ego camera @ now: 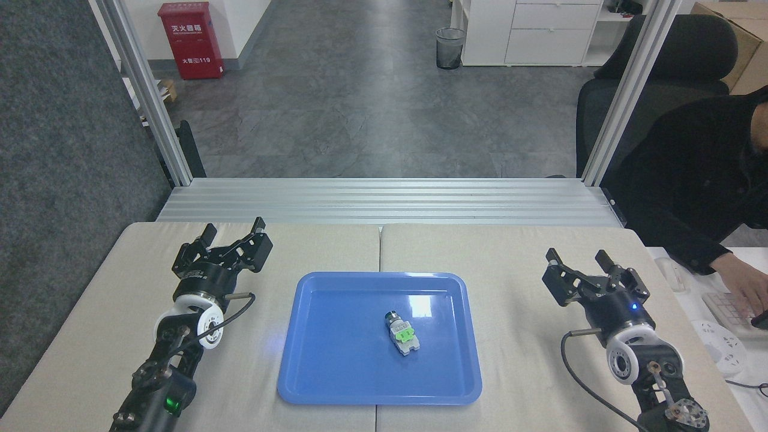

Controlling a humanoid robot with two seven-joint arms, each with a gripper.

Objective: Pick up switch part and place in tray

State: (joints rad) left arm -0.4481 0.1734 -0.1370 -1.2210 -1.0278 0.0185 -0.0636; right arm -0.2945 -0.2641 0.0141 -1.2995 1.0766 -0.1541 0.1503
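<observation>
The switch part [401,334], with a silver end, green clip and whitish base, lies flat inside the blue tray [312,372], a little right of its middle. My left gripper [233,229] hovers open over the table to the tray's upper left, holding nothing. Open and empty too, my right gripper [576,258] stands over the table well to the right of the tray.
A person in a black sleeve sits at the right, a hand [747,287] on a keyboard [729,309] beside the table. An aluminium frame rail [384,201] runs along the table's far edge, with posts [150,96] at both corners.
</observation>
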